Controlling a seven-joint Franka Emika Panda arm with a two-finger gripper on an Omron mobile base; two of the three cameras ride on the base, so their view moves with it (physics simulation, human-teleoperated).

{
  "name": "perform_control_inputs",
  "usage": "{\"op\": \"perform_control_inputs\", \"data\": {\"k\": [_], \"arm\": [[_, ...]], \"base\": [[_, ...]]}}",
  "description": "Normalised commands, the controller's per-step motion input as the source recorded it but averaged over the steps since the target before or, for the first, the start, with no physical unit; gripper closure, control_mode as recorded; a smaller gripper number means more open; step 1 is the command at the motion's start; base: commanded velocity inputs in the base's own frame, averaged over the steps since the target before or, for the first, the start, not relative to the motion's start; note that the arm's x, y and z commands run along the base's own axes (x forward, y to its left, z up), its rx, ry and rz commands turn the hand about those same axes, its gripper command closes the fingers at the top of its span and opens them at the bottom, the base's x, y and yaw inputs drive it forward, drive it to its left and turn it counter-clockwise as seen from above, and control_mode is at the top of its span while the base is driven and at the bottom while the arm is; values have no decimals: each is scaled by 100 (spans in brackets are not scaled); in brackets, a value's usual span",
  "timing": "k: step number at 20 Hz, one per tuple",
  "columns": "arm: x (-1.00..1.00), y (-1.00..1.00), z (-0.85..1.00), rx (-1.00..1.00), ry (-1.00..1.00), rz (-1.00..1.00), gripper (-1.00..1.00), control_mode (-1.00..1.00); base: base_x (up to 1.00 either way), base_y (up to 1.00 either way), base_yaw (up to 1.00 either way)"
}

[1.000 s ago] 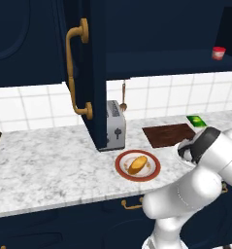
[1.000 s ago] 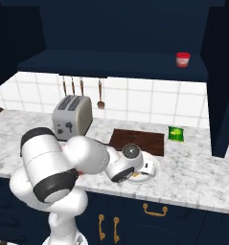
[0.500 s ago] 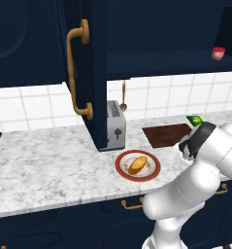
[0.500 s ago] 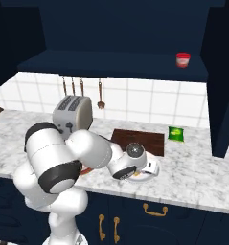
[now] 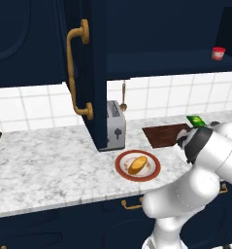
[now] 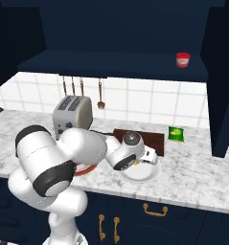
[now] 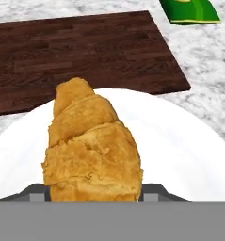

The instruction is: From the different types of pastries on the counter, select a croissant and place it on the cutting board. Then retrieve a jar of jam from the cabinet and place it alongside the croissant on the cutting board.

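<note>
Marbled white-and-grey stone counter (image 5: pixel 54 160) carries the flat dark reddish-brown cutting board (image 7: pixel 81 56), and just beside it the round white plate (image 7: pixel 180 146) above which our small golden-orange flaky croissant (image 7: pixel 92 146) is held. We judge it light, soft and crumbly, best pinched gently across its thick middle. Our gripper (image 6: pixel 151 156) holds it, part open.

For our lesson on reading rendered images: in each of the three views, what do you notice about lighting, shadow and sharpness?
Left base view: the cabinet reads almost black while the counter is evenly lit. Right base view: the shelf recess around the jar of jam is deep in shadow. Hand view: the croissant is sharp and evenly lit above its white plate, with no glare; the cutting board behind looks slightly soft.
</note>
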Motion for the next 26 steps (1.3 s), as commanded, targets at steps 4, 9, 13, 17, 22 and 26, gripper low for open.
{"op": "perform_control_inputs", "data": {"k": [4,9,13,17,22,26], "arm": [[81,7,57,0,19,-4,100,-100],[62,8,18,0,19,-2,100,-100],[33,2,3,0,16,0,100,-100],[56,25,-11,0,14,0,100,-100],[77,52,-36,0,4,0,100,-100],[59,21,-57,0,-2,0,100,-100]], "base": [[0,0,0],[0,0,0],[0,0,0],[0,0,0],[0,0,0],[0,0,0]]}}
